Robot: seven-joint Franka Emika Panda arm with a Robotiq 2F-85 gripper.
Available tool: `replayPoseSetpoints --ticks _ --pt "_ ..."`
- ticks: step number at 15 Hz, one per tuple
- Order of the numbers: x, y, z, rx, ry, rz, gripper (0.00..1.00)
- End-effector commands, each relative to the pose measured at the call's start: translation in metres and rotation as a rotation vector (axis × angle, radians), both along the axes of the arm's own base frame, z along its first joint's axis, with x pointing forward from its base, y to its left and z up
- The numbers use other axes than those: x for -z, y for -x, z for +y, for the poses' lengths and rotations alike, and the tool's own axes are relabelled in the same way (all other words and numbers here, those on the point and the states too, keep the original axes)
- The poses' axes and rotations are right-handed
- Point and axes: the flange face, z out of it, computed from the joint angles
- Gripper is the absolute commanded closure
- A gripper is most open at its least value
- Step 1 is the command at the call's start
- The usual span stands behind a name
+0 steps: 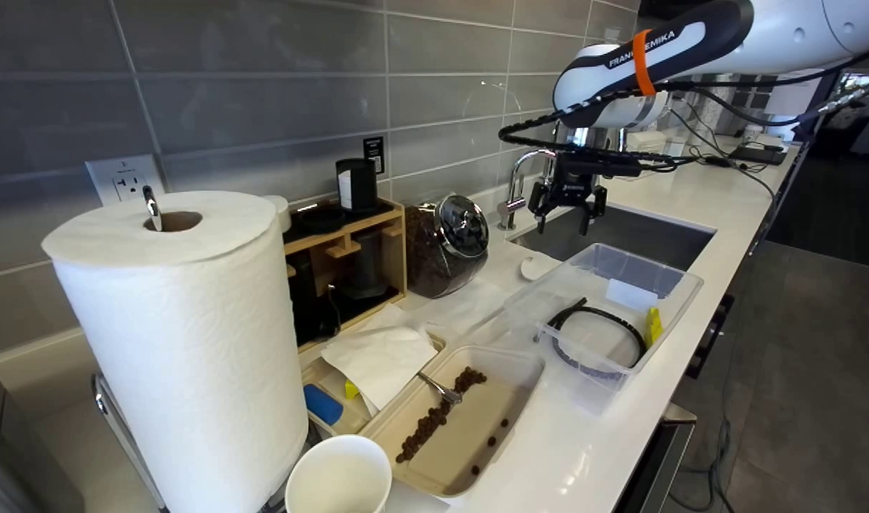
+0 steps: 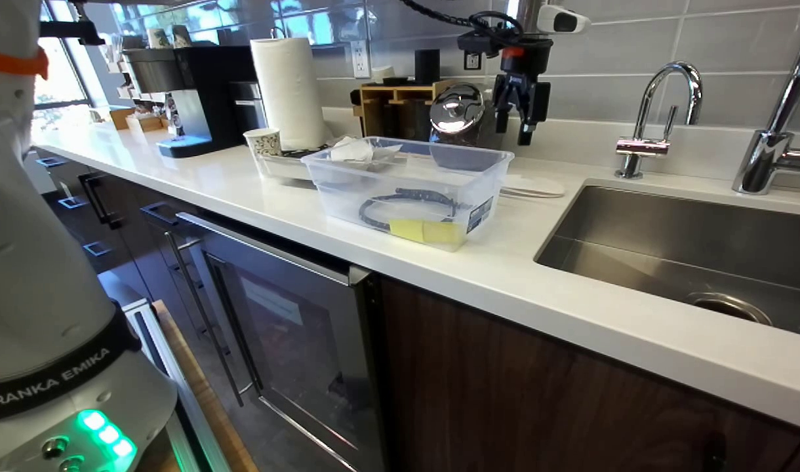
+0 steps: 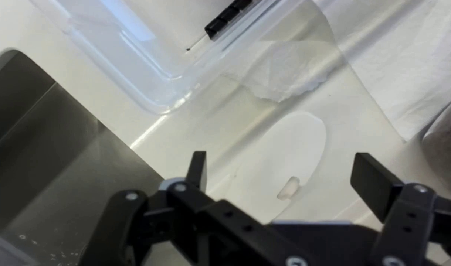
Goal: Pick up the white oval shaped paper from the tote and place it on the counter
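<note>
Smooth, flat white oval shaped paper lying on the glossy white bench, just outside the clear, thin-walled plastic tote. In the wrist view, framed between black, blocky fingers, wide apart. Inside the tote, a looped dark cable and a yellow piece. In the beige, round-cornered tray, rough brown pellets, many in a loose row, plus a shiny spoon. In the neighbouring tray, soft creased white sheets and a blue block. In the wrist view, a pale, ragged-edged patch.
</note>
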Motion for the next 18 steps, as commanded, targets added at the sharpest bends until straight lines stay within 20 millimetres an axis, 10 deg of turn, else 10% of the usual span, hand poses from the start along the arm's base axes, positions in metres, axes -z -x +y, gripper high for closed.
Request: replayPoseSetpoints --ticks 1,15,18 --pt "-0.008 0.011 -0.010 0.013 -0.011 -0.016 0.00" --pt "-0.134 0.092 -0.042 -0.465 0.066 -0.414 0.00" --pt "-0.140 0.082 -0.047 -0.436 0.083 -0.400 0.00"
